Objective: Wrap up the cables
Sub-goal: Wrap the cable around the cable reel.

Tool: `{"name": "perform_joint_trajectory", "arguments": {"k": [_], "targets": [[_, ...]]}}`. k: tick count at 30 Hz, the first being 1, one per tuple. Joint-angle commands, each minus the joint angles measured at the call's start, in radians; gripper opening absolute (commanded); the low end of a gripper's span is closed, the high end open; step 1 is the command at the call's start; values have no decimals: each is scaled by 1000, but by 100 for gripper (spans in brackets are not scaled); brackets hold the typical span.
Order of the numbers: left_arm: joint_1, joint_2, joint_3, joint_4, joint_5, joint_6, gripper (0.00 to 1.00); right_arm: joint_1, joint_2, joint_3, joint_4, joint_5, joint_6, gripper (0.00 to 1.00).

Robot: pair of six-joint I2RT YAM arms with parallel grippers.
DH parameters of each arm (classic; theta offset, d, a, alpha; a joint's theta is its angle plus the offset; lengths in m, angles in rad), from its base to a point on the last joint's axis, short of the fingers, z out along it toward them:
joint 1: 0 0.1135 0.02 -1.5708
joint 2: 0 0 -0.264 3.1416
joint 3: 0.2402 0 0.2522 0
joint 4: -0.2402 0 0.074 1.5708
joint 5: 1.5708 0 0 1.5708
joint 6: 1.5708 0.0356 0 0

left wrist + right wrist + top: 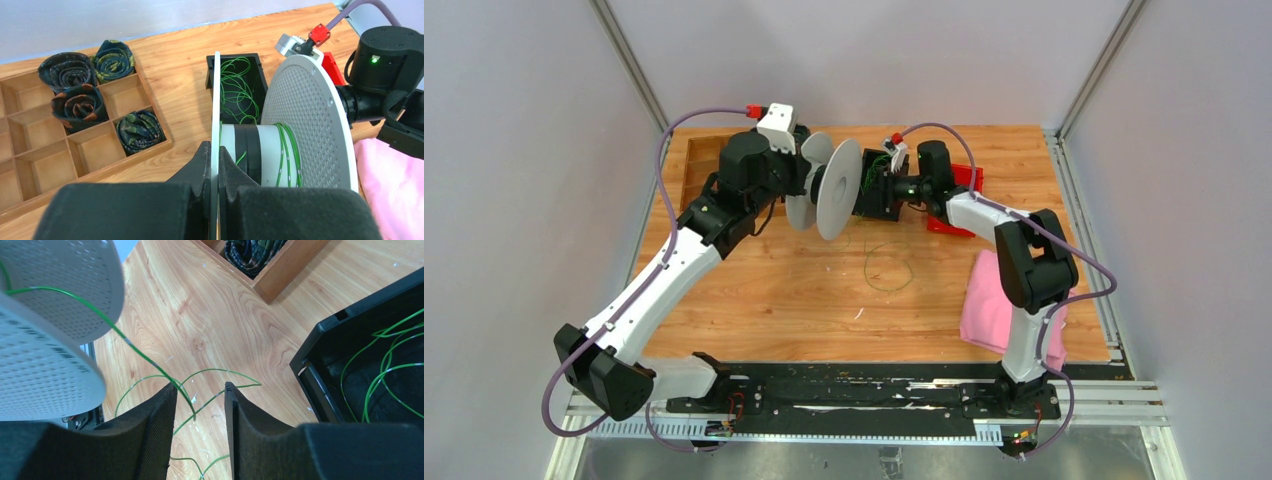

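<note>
At the far left sits a wooden tray (pixel 95 145) with dark rolled cloths (pixel 77 102) in some of its compartments. The left arm reaches across the table (pixel 774 290) just beside it. The left gripper (pixel 215 150) is clamped on the thin edge of the near flange of a grey spool (pixel 310 115), one finger on each face, and holds the spool off the table with its axis lying sideways.

Some of the cables (pixel 287 155) are on the spool: a few green turns circle the white core close against the far flange, next to a band of black tape. More green loops lie tangled in the open black box (pixel 210 75) just behind the spool.

From above, a loose green loop rests on the bare wood in front of the box, well apart from both arms.

The right gripper (pixel 200 387) hangs over the table between the spool and the box. Its jaws stand parted. A single green strand runs down from the spool's flange into the gap and lies along the inner face of one finger, and the other finger is clear of it. More curls of wire lie on the wood below.

Behind the right arm is something red (pixel 969 178), partly hidden. Further right, near the table's edge, lies a pink cloth (pixel 986 305).
</note>
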Motion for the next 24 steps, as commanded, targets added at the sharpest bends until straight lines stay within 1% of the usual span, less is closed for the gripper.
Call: {"name": "perform_joint_trajectory", "arguments": {"k": [1,8,12,17,24], "targets": [[11,-12,51,59,0,-29,0,18,31,19,33,-10,8,36],[21,-21,38,59,-9,-51,0,27,36,7,43,-6,12,17],[37,-27,30,57,-17,-73,0,36,28,-5,40,5,8,8],[75,-31,26,49,-52,-129,0,52,11,-28,6,32,-15,3],[80,-3,72,18,-216,-164,0,106,-26,-108,7,64,-24,1]]}}
